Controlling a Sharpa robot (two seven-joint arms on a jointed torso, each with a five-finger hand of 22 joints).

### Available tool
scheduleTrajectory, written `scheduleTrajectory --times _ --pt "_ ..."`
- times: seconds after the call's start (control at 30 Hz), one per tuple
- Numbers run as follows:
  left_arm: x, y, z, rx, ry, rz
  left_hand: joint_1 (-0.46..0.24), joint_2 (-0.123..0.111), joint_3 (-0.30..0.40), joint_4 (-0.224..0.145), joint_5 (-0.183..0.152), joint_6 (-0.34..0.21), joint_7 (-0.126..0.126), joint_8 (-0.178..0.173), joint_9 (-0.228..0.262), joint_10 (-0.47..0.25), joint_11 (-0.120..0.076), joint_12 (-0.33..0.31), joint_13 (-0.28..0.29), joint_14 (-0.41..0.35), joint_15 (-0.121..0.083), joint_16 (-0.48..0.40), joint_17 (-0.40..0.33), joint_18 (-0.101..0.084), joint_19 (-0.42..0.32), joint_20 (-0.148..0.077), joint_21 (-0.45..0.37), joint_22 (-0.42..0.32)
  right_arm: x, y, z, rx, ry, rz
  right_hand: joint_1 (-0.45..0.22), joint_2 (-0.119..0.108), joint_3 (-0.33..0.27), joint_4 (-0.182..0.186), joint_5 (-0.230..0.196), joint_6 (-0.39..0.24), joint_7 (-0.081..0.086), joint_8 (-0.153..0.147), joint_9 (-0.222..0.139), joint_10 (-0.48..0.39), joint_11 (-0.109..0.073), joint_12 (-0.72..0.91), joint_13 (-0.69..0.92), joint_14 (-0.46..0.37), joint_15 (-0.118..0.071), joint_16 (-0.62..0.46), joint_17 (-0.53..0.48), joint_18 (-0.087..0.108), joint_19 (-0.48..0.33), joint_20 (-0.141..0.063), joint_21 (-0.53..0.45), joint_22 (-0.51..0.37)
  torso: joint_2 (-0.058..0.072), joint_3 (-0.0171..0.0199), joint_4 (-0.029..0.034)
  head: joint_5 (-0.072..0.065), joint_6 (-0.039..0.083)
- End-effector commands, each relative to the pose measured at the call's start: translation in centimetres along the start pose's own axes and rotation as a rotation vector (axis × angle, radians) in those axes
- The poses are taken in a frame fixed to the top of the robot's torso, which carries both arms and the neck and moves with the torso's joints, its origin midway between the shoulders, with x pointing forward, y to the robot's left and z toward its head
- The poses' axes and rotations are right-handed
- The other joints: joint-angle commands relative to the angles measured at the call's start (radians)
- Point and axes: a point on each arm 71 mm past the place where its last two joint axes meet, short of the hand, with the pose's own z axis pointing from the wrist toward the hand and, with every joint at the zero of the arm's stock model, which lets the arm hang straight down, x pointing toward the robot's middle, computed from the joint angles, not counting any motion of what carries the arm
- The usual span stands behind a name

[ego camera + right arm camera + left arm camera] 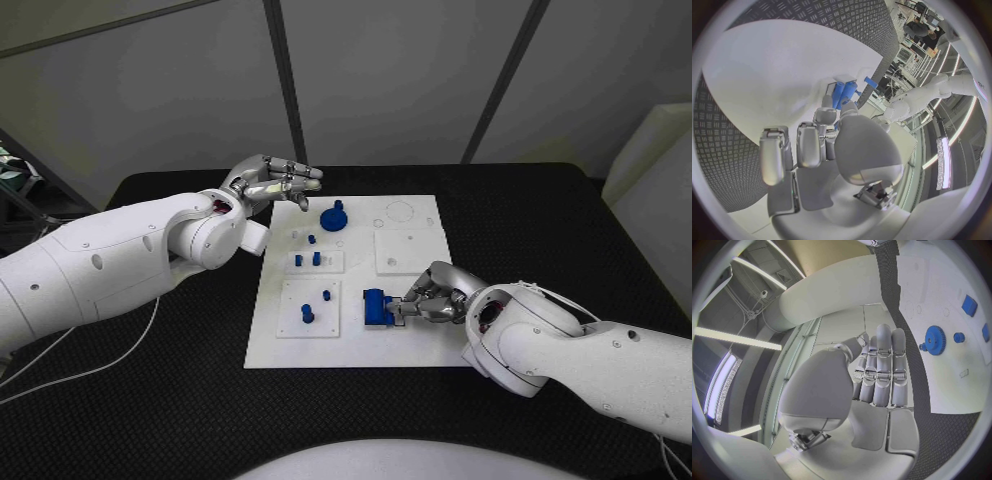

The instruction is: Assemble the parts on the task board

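I had the right hand [430, 296] down at the near right part of the task board [408, 352], its fingers closed on a blue block [375, 306] that sat on the white plate. From the right wrist view I could see the block [844, 93] just past the fingertips [826, 116], but not how squarely they pinched it, so I judged the hold as a light one and worth checking before any lift.

The left hand [271, 181] hung above the board's far left corner, holding nothing, fingers straight and side by side with the thumb apart. The blue gear [333, 217] stood just beside it on the board, untouched, and the left wrist view showed the gear [934, 340] well clear of the fingers [883, 367].

Small blue pegs [307, 258] stood in the square insets on the board's left half, and one peg [306, 313] stood close to the left of the block. To do this step well, I reckoned I should keep the block level, move it slowly, and watch that neighbouring peg. I would also keep the left hand still, clear of the gear, until the block was seated. The bench [144, 400] around the board was black.
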Motion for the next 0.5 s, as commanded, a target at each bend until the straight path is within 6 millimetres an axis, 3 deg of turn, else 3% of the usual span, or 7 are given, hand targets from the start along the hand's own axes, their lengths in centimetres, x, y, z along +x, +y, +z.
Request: scheduleTrajectory --times 0.03,0.5 --pt "0.05 -0.12 -0.01 0.002 0.008 -0.006 -0.001 0.009 -0.005 0.001 -0.004 0.004 0.004 -0.006 -0.001 -0.002 0.003 0.003 -0.001 -0.001 0.003 -0.004 -0.001 -0.012 -0.004 0.004 0.0 -0.001 -0.17 -0.14 -0.09 0.005 -0.008 -0.024 -0.004 -0.001 0.0 0.007 -0.005 0.003 0.004 -0.003 0.001 0.005 0.005 0.007 0.002 0.036 -0.005 0.002 0.0 -0.015 0.104 -0.008 0.003 0.263 0.0 0.0001 -0.0001 0.0 0.001" --pt "0.01 -0.11 -0.02 0.002 0.007 -0.005 -0.001 0.009 -0.005 0.001 -0.004 0.004 0.004 -0.006 -0.001 -0.002 0.003 0.003 -0.001 -0.001 0.003 -0.004 -0.001 -0.012 -0.004 0.004 0.0 -0.001 -0.3 -0.08 -0.27 -0.004 -0.021 -0.064 0.075 -0.005 0.007 -0.025 -0.01 0.013 -0.004 -0.002 0.009 0.011 -0.002 0.025 0.02 0.038 -0.01 0.008 0.01 -0.015 0.104 -0.011 0.003 0.263 0.001 0.0007 0.0006 -0.004 0.001"
